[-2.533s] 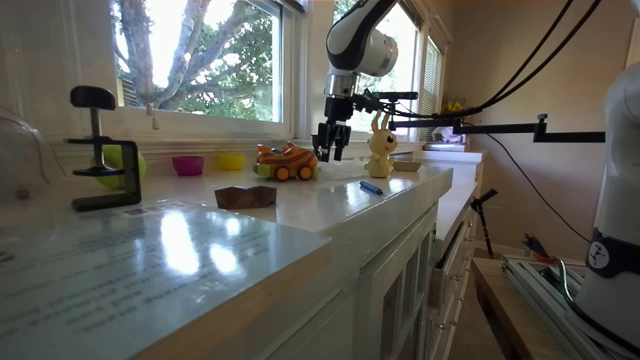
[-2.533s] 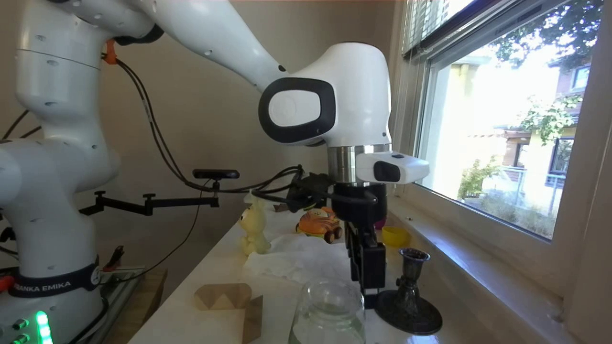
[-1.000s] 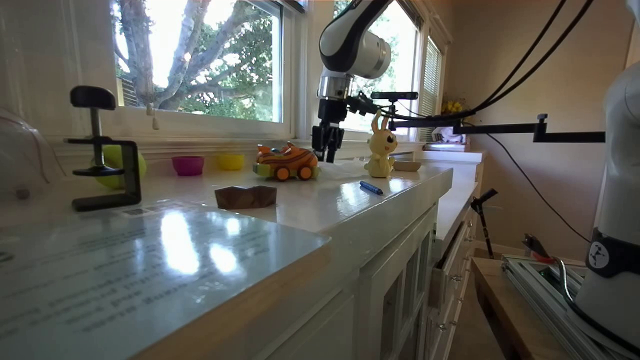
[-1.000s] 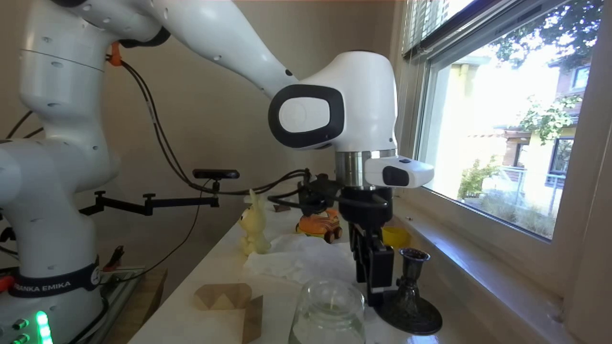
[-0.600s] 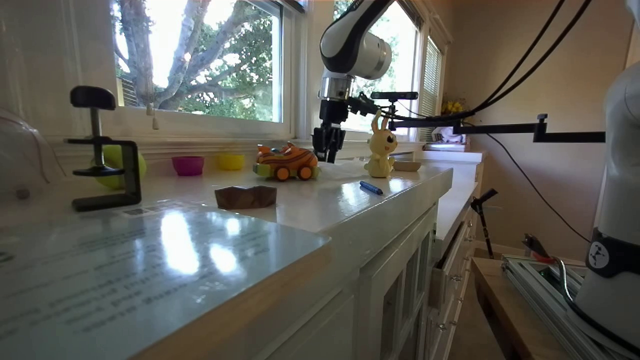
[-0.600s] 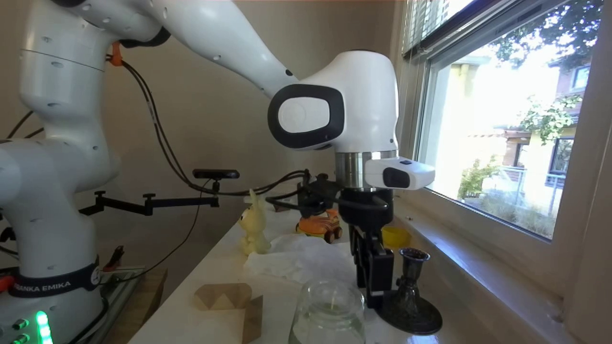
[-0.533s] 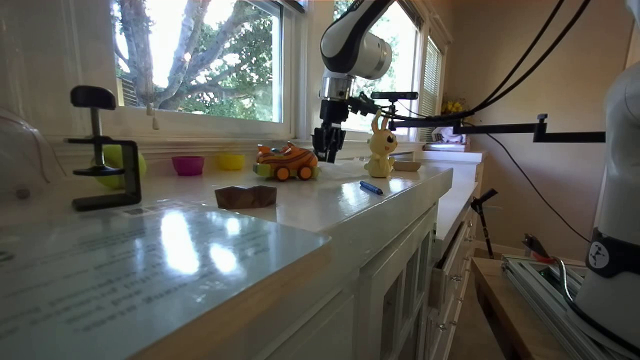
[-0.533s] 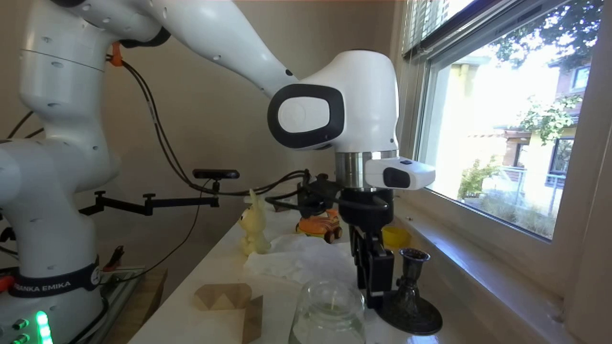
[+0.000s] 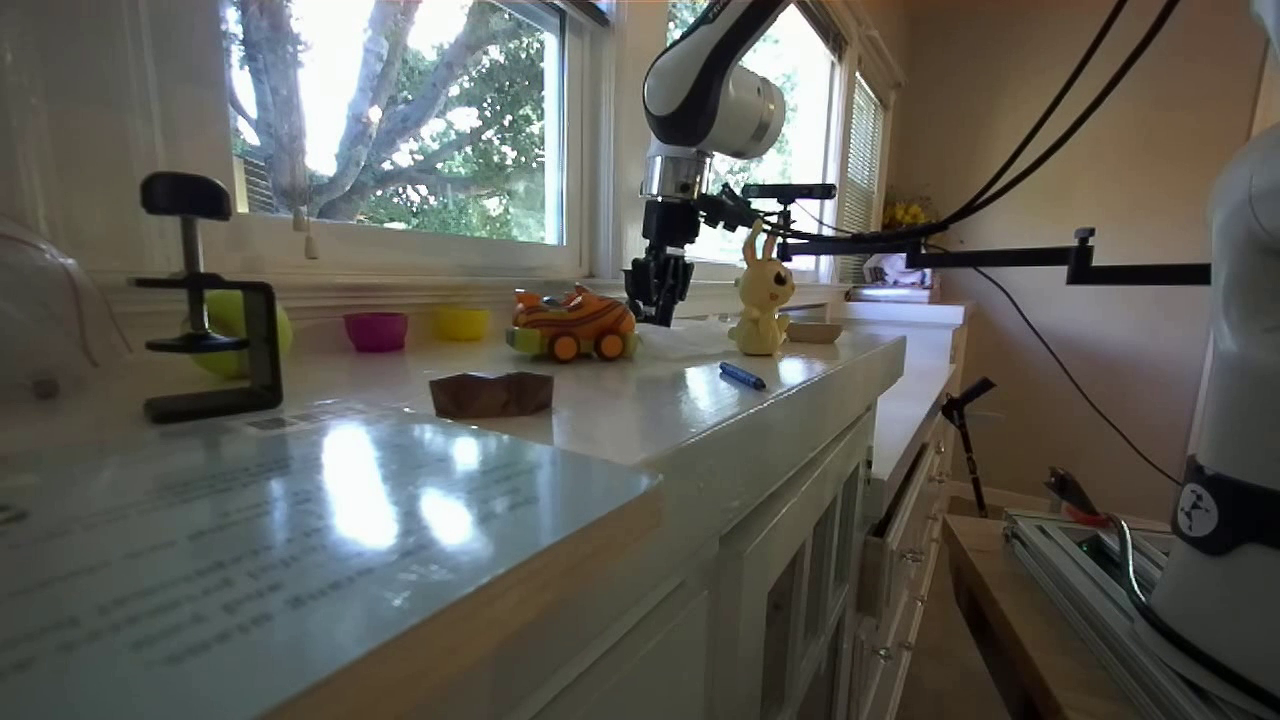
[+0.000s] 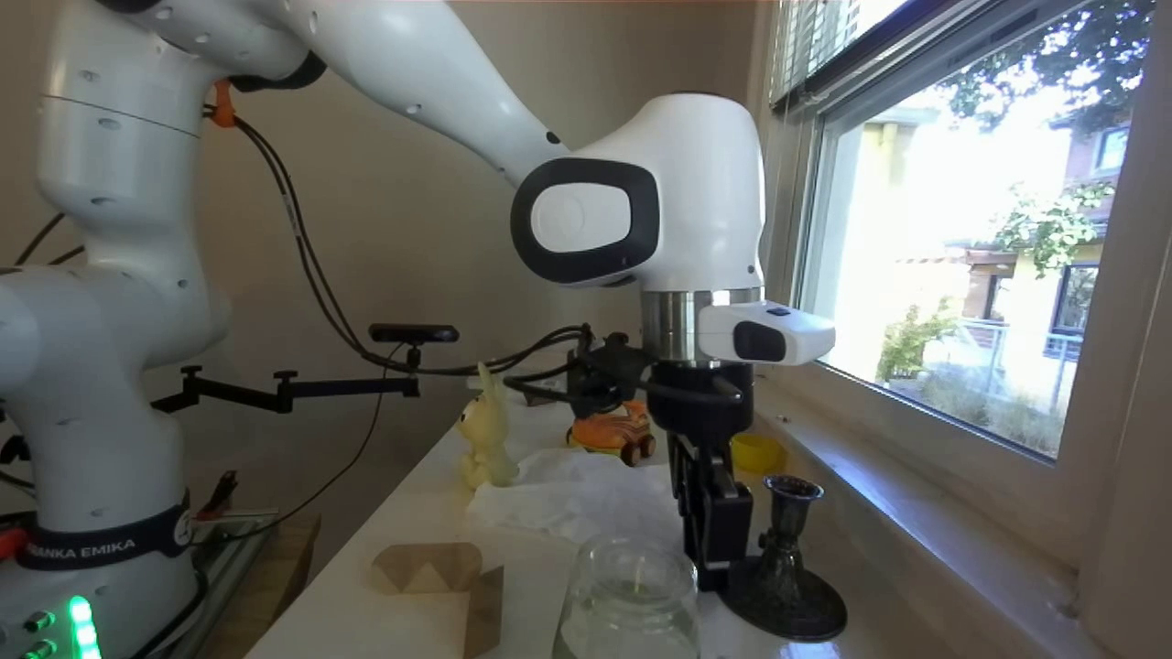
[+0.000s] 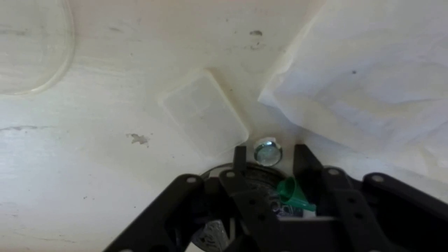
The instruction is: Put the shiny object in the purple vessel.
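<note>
A small round shiny object, glassy with a silvery rim, lies on the white surface in the wrist view. My gripper is partly open around it, one fingertip on each side with a gap to both. In both exterior views the gripper points down close to the counter, and in one its fingers are beside the dark candlestick; the shiny object is hidden there. The purple vessel stands by the window wall beyond the orange toy car. It is hidden in the exterior view that shows the candlestick.
The candlestick stands close to the fingers; its base shows under the jaws, beside a green funnel-like piece. A glass jar, white tissue, a translucent rectangular piece, yellow bowl, orange car and bunny figure are nearby.
Over 2.5 seconds the arm has lowered slightly and shifted toward the candlestick. The fingers look somewhat closer together. In the last half second the gripper has only turned or shifted slightly.
</note>
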Controlling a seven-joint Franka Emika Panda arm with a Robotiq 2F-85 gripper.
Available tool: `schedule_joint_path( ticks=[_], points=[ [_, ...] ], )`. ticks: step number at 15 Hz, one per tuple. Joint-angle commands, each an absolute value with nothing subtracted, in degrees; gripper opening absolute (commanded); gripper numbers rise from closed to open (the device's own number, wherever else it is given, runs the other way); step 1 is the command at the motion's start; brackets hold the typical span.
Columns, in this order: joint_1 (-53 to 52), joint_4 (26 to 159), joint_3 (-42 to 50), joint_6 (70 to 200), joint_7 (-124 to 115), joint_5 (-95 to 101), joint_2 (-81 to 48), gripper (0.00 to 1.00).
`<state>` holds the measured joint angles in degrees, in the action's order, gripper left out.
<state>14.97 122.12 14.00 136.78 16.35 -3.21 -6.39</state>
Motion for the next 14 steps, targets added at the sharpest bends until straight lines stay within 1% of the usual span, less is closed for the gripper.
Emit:
schedule_joint_path(
  ticks=[1,2,4,6,10,14],
  points=[
    [15.24,121.81,13.90,135.33,15.78,-2.08,-6.40,0.15],
    [15.22,121.78,13.91,135.39,15.73,-1.97,-6.40,0.13],
    [15.22,121.78,14.09,135.48,15.52,-1.79,-6.31,0.00],
    [15.19,122.09,14.09,135.48,15.55,-1.59,-5.99,0.05],
    [14.84,121.47,13.71,133.13,15.90,-1.98,-3.58,0.05],
    [13.77,118.06,12.40,130.61,16.63,-3.17,-1.35,0.05]
  ],
)
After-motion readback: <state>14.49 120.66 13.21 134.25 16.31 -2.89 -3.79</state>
